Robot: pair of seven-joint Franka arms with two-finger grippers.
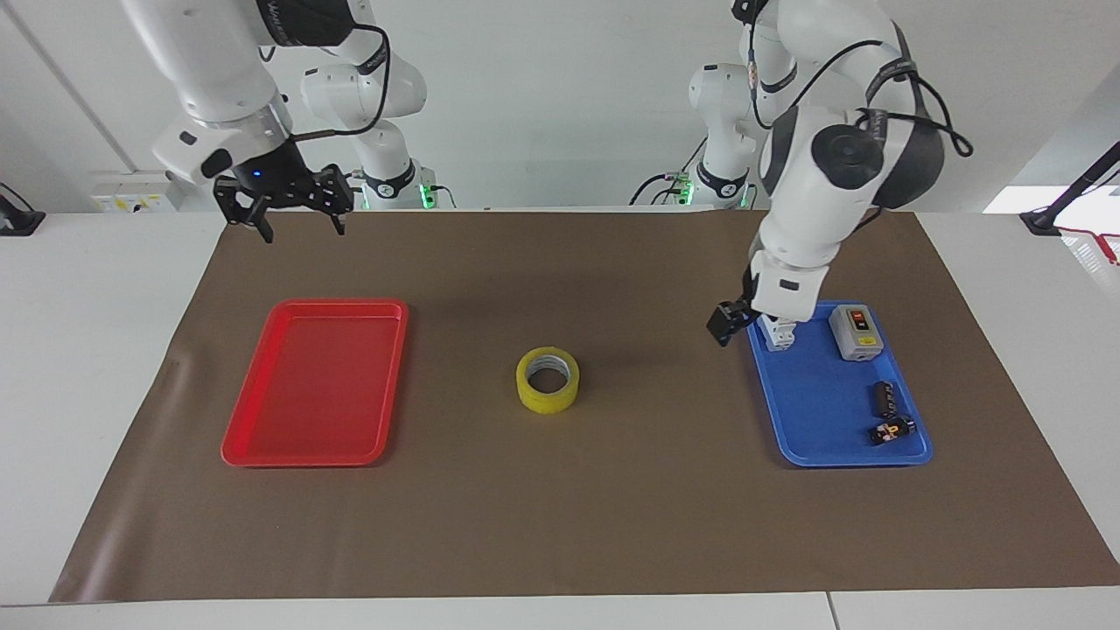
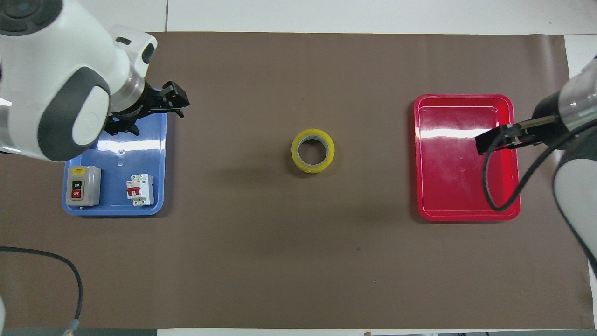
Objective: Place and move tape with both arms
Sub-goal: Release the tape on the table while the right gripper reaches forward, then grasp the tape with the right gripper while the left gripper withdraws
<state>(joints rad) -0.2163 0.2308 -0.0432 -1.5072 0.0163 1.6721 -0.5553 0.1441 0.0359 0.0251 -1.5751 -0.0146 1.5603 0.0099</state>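
Note:
The yellow tape roll (image 1: 548, 379) lies flat on the brown mat, between the two trays, with nothing touching it; it also shows in the overhead view (image 2: 313, 150). My left gripper (image 1: 728, 320) is open and empty, raised over the edge of the blue tray (image 1: 853, 461) that faces the tape; it also shows in the overhead view (image 2: 175, 99). My right gripper (image 1: 299, 224) is open and empty, held high. In the overhead view the right gripper (image 2: 495, 139) is over the red tray (image 2: 466, 186).
The red tray (image 1: 306, 385) is bare. The blue tray (image 2: 112, 212) holds a grey switch box (image 1: 855, 332), a white breaker (image 1: 777, 331) and two small black parts (image 1: 885, 398). The brown mat (image 1: 560, 507) covers the table.

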